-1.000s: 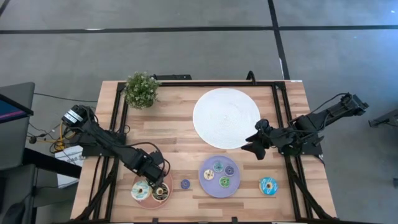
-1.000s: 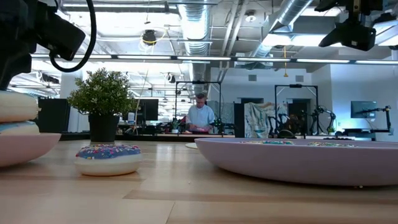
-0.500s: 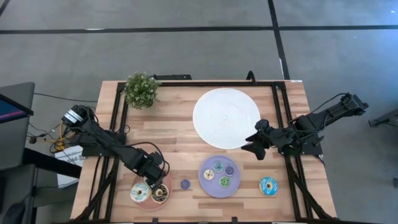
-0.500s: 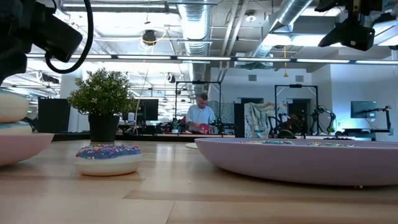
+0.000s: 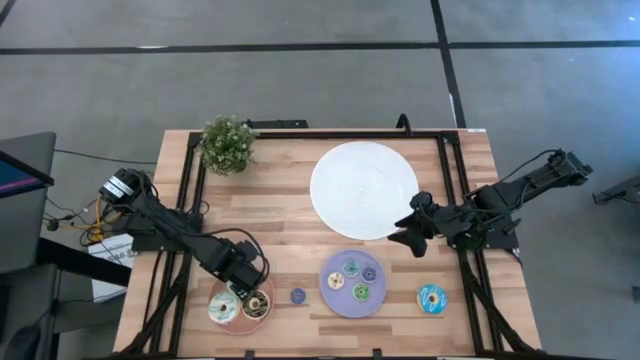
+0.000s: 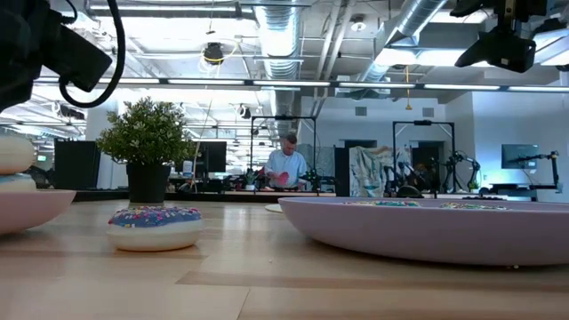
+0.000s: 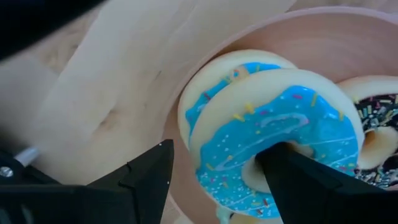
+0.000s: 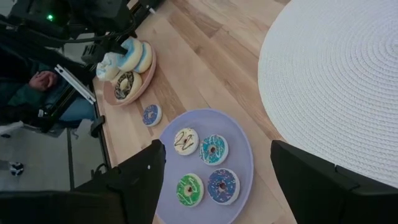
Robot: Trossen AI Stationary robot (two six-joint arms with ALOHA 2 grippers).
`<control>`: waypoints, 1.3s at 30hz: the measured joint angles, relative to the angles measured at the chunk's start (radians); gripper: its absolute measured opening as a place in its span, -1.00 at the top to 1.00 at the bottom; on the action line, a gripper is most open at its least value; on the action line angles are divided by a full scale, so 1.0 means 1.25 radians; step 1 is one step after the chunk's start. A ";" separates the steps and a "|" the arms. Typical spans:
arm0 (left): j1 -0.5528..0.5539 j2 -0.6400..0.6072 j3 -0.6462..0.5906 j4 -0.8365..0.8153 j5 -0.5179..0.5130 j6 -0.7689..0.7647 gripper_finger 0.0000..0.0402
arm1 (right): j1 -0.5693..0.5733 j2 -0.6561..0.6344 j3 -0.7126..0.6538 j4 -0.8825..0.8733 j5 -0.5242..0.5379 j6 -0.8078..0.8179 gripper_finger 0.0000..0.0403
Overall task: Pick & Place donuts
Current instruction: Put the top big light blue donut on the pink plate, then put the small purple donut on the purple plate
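Observation:
Two blue-iced donuts (image 7: pixel 273 124) lean together on the pink plate (image 5: pixel 243 312), beside a chocolate donut (image 5: pixel 258 306). My left gripper (image 7: pixel 221 149) (image 5: pixel 240 285) is open over them, astride the front donut's ring. A tiny purple donut (image 5: pixel 298 296) (image 6: pixel 153 227) lies on the wood. Several tiny donuts sit on the purple plate (image 5: pixel 330 295). One blue donut (image 5: pixel 432 298) lies alone near the right edge. My right gripper (image 5: pixel 405 238) (image 8: pixel 217 149) hovers open beside the white mat. My left gripper has one finger (image 7: pixel 292 174) in the hole (image 7: pixel 264 158) of the front blue donut and the other finger (image 7: pixel 149 174) outside its ring, with a strip of plate showing between them. It comes from above, nearly straight down. The donut stands tilted on the plate, leaning on the one behind.
A round white woven mat (image 5: pixel 365 190) fills the far middle. A leafy potted plant (image 5: pixel 227 145) stands at the far left. Black frame rails run along both sides of the table. Bare wood lies between the plant and the plates. A person sits far behind the table.
My left gripper has shifted a little toward the table's near-left, staying over the pink plate. The pink plate with its donuts has slid slightly toward the table's left edge. The right arm has kept still.

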 joint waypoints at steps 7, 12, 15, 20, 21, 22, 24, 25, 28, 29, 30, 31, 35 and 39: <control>0.002 -0.004 0.000 0.000 -0.017 -0.011 -0.17 | 0.000 0.000 0.000 0.000 0.000 -0.001 -0.40; 0.006 -0.021 0.018 -0.024 -0.020 -0.011 -0.17 | 0.000 0.000 0.000 0.000 0.000 -0.015 -0.40; 0.008 -0.034 0.038 -0.050 -0.024 -0.005 -0.17 | 0.000 0.000 0.000 0.000 0.000 -0.015 -0.40; 0.008 -0.068 0.062 -0.089 -0.049 -0.014 -0.17 | 0.000 0.000 0.000 0.000 0.000 -0.016 -0.40; 0.008 -0.075 0.067 -0.092 -0.057 -0.018 -0.17 | 0.000 0.000 0.000 0.000 0.000 -0.016 -0.40; 0.008 -0.084 0.073 -0.092 -0.067 -0.023 -0.17 | 0.000 0.000 0.000 0.000 0.000 -0.016 -0.40; 0.008 -0.099 0.087 -0.089 -0.101 -0.033 -0.17 | 0.000 0.000 0.000 0.000 0.000 -0.019 -0.40; 0.008 -0.106 0.095 -0.087 -0.122 -0.038 -0.17 | 0.000 0.000 0.000 0.000 0.000 -0.022 -0.40; 0.008 -0.119 0.121 -0.079 -0.192 -0.042 -0.17 | 0.000 0.000 0.000 0.000 0.000 -0.023 -0.40; 0.008 -0.120 0.132 -0.077 -0.215 -0.042 -0.17 | 0.000 0.000 0.000 0.000 0.000 -0.026 -0.40; 0.008 -0.120 0.143 -0.077 -0.236 -0.039 -0.17 | 0.000 0.000 0.000 0.000 0.000 -0.034 -0.40; 0.008 -0.120 0.154 -0.076 -0.252 -0.031 -0.17 | 0.000 0.000 0.000 0.000 0.000 -0.040 -0.40; 0.011 -0.119 0.188 -0.010 -0.304 0.036 -0.17 | 0.000 0.000 0.000 0.000 0.000 -0.042 -0.40; 0.026 -0.114 0.204 0.081 -0.342 0.142 -0.14 | 0.000 0.000 0.000 0.000 0.000 -0.043 -0.40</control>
